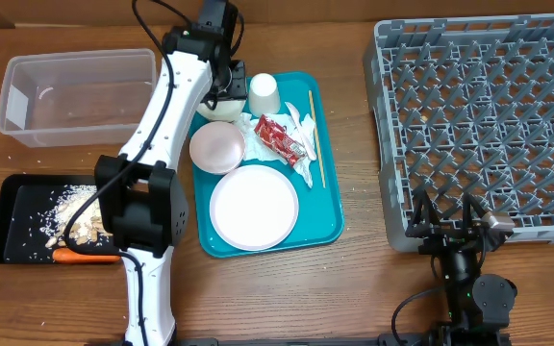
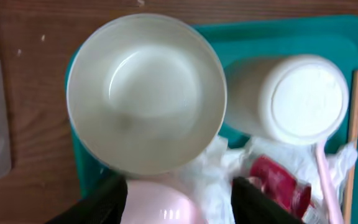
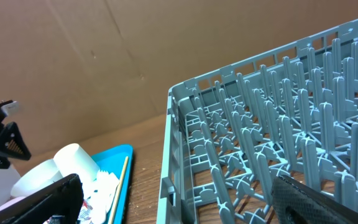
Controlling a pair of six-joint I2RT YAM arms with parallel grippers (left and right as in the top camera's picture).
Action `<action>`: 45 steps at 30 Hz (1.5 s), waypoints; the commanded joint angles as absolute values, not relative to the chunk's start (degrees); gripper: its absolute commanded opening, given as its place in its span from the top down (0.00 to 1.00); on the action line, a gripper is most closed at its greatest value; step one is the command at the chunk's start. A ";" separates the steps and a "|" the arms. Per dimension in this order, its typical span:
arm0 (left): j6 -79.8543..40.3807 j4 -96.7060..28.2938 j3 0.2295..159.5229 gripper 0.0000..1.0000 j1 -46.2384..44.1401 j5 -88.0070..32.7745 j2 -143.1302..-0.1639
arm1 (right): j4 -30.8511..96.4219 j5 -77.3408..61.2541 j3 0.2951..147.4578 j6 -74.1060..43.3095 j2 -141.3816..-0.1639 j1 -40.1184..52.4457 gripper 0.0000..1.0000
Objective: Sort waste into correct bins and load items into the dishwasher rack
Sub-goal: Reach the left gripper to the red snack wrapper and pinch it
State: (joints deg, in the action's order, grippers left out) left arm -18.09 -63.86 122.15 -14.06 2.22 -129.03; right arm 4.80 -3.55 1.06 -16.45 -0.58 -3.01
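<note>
**A:** What is the biggest thing on the tabletop?

**B:** The grey dishwasher rack [image 1: 479,125]. It fills the far right corner and runs along the right edge.

**A:** And after it?

**B:** The teal tray [image 1: 330,207], in the middle of the tabletop. The clear tub [image 1: 75,96] stands at the far left corner. The black tray [image 1: 8,221] lies at the left edge, nearer to the front. It holds the crumbs [image 1: 75,211], and the carrot [image 1: 80,257] lies along its near side, partly hidden by the left arm.

**A:** What is on the teal tray?

**B:** The round plate [image 1: 254,207] lies at its near end, and the pinkish bowl [image 1: 217,147] touches the plate on the far left. The white bowl [image 2: 145,93] sits upright in the far left corner of that tray. The cup [image 1: 264,93] lies just beside it, on the right. The napkins [image 1: 301,159] are crumpled to the right of the pinkish bowl, and the red wrapper [image 1: 279,137] rests on them.

**A:** How are the left fingers [image 2: 179,186]?

**B:** They hang above the white bowl, about halfway apart, and they grip nothing.

**A:** And the right fingers [image 1: 447,223]?

**B:** They are spread wide and have nothing between them. They are above the near end of the rack, just inside its near wall.
</note>
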 commanded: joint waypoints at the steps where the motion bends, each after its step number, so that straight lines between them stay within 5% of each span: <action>1: -17.69 -71.11 127.81 0.46 -14.48 -1.67 -124.88 | 4.60 -2.87 0.47 -16.25 -0.16 -3.40 0.00; 3: -14.37 -74.98 128.53 0.56 -14.85 -6.17 -123.50 | 4.60 -2.87 0.47 -16.25 -0.16 -3.40 0.00; 8: -10.02 -83.35 128.51 0.50 -17.08 -11.70 -121.78 | 4.60 -2.87 0.47 -16.25 -0.16 -3.40 0.00; 9: -10.07 -84.53 128.38 0.44 -17.63 -11.62 -121.82 | 4.60 -2.87 0.47 -16.25 -0.16 -3.40 0.00; 10: -10.35 -85.82 127.57 0.15 -18.41 -11.66 -121.84 | 4.60 -2.87 0.47 -16.25 -0.16 -3.40 0.00; 11: -10.63 -86.43 126.87 0.00 -18.94 -11.70 -121.82 | 4.60 -2.87 0.47 -16.25 -0.16 -3.40 0.00; 19: -12.73 -85.56 118.83 0.00 -21.98 -16.51 -121.84 | 4.60 -2.87 0.47 -16.25 -0.16 -3.40 0.00; 30: -31.97 -65.65 106.37 0.03 -24.53 -14.92 -121.97 | 4.60 -2.87 0.47 -16.27 -0.16 -3.40 0.00; 45: -47.24 -60.45 103.48 0.11 -26.94 -8.43 -124.22 | 4.60 -2.87 0.47 -16.25 -0.16 -3.40 0.00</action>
State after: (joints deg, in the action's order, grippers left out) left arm -43.29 -60.73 104.16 -26.28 -9.76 -122.61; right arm 4.78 -3.53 1.06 -16.45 -0.58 -3.03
